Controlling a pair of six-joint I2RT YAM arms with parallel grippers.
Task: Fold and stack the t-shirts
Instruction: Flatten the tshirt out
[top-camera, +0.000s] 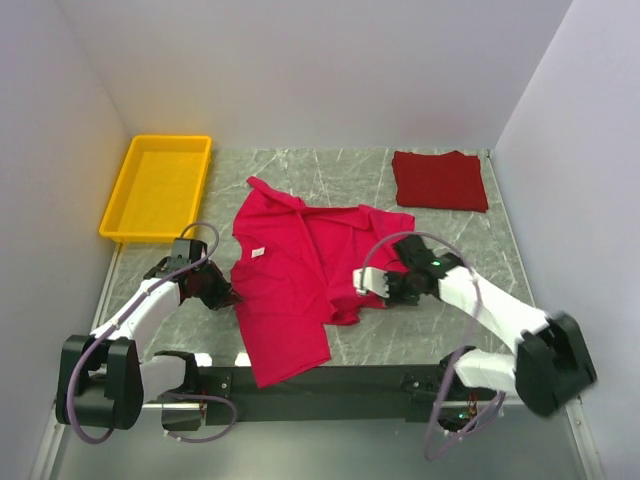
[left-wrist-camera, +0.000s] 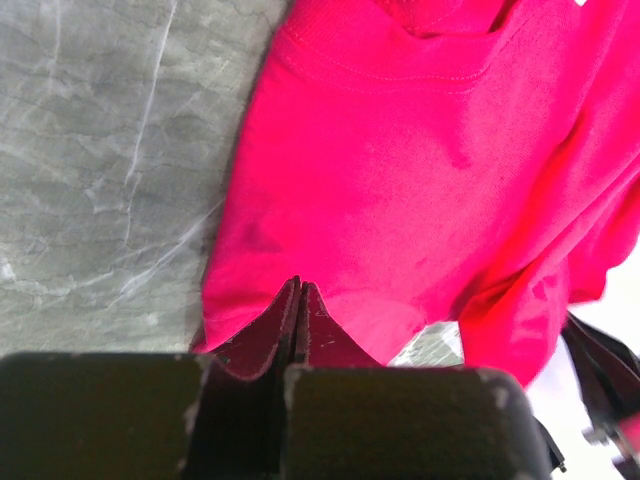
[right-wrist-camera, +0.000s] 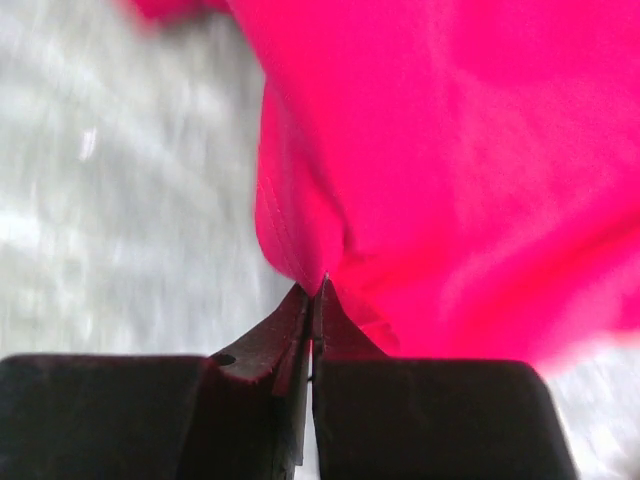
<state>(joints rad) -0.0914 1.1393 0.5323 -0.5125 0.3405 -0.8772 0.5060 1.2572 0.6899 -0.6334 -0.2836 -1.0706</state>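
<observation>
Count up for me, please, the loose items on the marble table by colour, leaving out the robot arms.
Bright crimson-pink cloth t-shirt, spread out: 1
Darker maroon-red cloth t-shirt, folded: 1
Yellow rectangular plastic tray: 1
Total: 3

left claw (top-camera: 222, 293): low, jaws pinched together | right claw (top-camera: 372, 283): low, jaws pinched together | arms: angled inward
</observation>
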